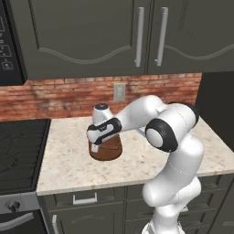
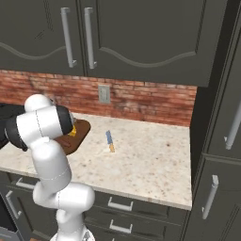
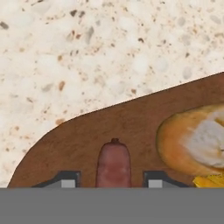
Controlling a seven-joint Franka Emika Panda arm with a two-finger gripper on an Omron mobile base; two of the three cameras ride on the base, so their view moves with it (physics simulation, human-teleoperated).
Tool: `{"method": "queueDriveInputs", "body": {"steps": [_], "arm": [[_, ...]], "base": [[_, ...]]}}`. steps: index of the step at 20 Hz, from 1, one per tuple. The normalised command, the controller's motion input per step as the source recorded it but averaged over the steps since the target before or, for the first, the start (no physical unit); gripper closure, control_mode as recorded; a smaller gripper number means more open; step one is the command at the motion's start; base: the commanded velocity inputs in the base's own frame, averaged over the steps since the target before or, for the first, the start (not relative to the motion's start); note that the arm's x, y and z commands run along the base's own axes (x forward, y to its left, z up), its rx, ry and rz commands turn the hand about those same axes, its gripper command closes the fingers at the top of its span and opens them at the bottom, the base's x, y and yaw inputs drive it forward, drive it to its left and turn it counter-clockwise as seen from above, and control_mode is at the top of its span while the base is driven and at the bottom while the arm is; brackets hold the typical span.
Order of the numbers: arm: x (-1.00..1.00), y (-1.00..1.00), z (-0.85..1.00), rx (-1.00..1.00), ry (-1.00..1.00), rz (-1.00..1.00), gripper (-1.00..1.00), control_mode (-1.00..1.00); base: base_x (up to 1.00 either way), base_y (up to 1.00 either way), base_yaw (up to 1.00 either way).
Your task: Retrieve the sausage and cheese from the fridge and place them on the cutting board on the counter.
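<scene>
The reddish-brown sausage (image 3: 113, 162) lies on the dark brown cutting board (image 3: 87, 144), straight between my finger tips. My gripper (image 3: 112, 180) is open, with a small gap on each side of the sausage. At the board's right end, the yellow cheese (image 3: 211, 180) lies beside a tan bread-like oblong (image 3: 188, 140). From the left base view, my hand hangs low over the cutting board (image 1: 106, 153) on the beige counter (image 1: 68, 160). The right base view shows the cheese (image 2: 72, 132) on the board (image 2: 81, 130) behind my arm. The fridge is out of view.
A small blue-handled knife (image 2: 109, 140) lies on the counter (image 2: 150, 160) right of the board. The black stovetop (image 1: 23, 146) borders the counter on the left. Dark wall cabinets (image 1: 91, 32) hang above the red brick backsplash, and a tall dark cabinet (image 2: 216, 117) stands at the right end.
</scene>
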Motion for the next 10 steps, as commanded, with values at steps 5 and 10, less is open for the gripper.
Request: {"method": "queueDriveInputs", "body": {"steps": [5,10], "arm": [[-0.28,-0.04,0.04,0.0,0.0,0.0,-1.0,-1.0],[-0.34,-0.02,0.53,0.0,-0.04,0.0,-1.0,-1.0]], "base": [[0.0,0.0,0.0],[0.0,0.0,0.0]]}}
